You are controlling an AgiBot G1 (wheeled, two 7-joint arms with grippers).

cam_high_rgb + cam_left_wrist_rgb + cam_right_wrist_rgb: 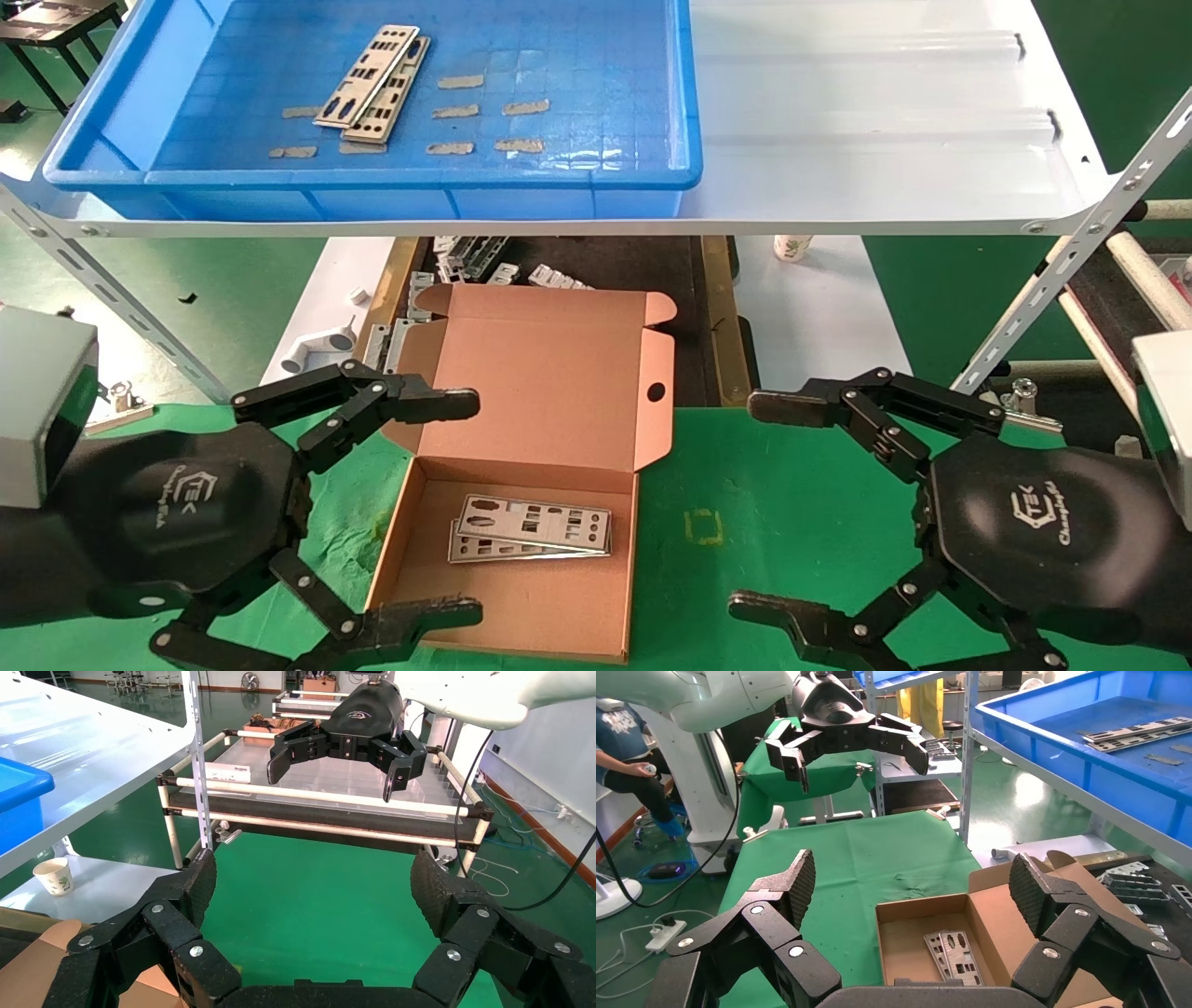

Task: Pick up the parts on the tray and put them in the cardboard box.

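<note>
Nearest the robot, the left pincer [470, 508] and the right pincer [759, 508] hang low over the green table [745, 522], both spread wide apart and holding nothing. Between them lies the cardboard box [521, 485], lid swung back, with two parts [533, 529] stacked flat on its floor. Farther off, up on the white shelf [885, 121], the tray [372, 177] holds two more parts [372, 82], overlapping and slightly askew.

The step in hand, I judge, is fetching one of those. The left arm sits closer (the plates lie toward the tray's left half). Clear the shelf edge and tray wall first, then descend and grip across the upper plate's narrow width, so only one lifts.
</note>
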